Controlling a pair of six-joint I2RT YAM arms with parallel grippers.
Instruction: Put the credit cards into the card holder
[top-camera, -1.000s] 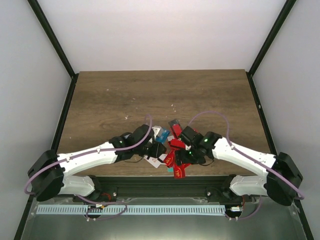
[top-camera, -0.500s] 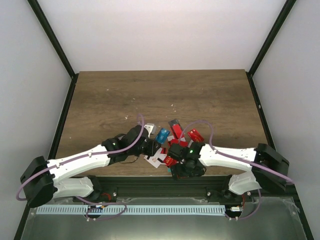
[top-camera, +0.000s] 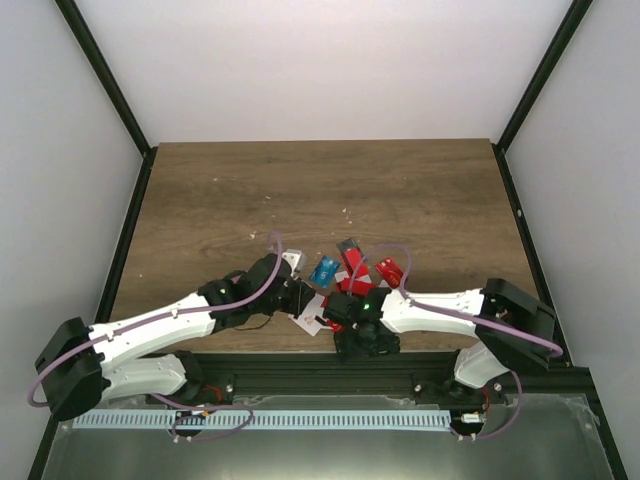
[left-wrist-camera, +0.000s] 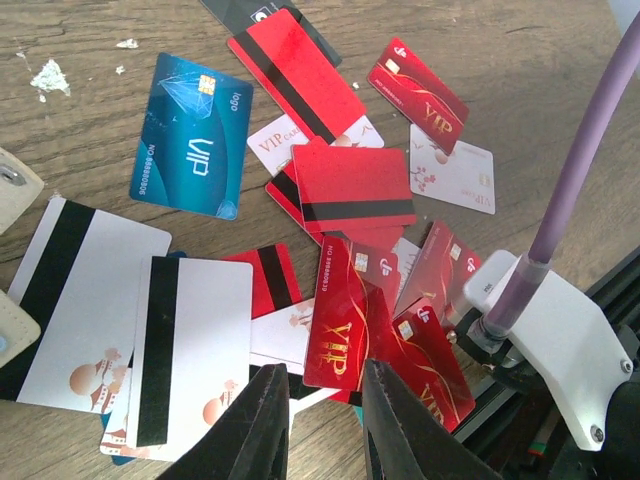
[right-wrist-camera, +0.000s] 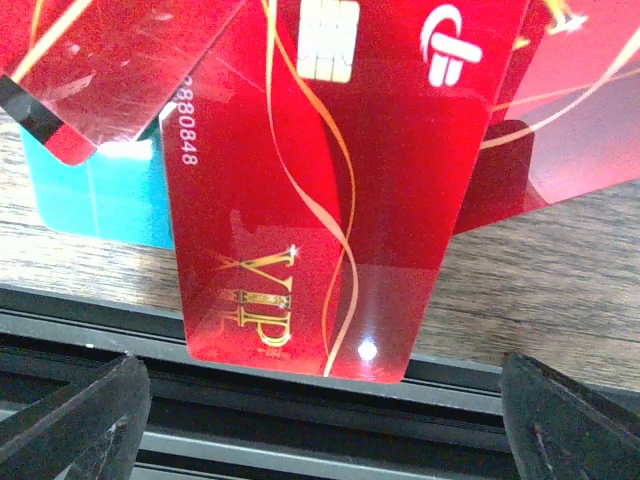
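Far half of the table (top-camera: 320, 180) is open wood, with easy passage there. The near edge is tight. The left gripper (left-wrist-camera: 318, 432) and right gripper (right-wrist-camera: 320, 420) crowd the credit cards (top-camera: 350, 283) from both sides. A purple cable (top-camera: 385, 247) arcs over the heap, and the black rail (right-wrist-camera: 100, 320) runs just under the overhanging red VIP card (right-wrist-camera: 320, 190).

We are drawing our right gripper (top-camera: 364, 338) down in the top view, off the middle of the credit cards (top-camera: 345, 285) toward the near edge of the table (top-camera: 200, 200). Its elbow is folding inward from the right. This is uncovering a blue card (top-camera: 323, 270) and a red card (top-camera: 389, 270). Our left arm's (top-camera: 160, 325) shoulder link is sinking toward the lower left.
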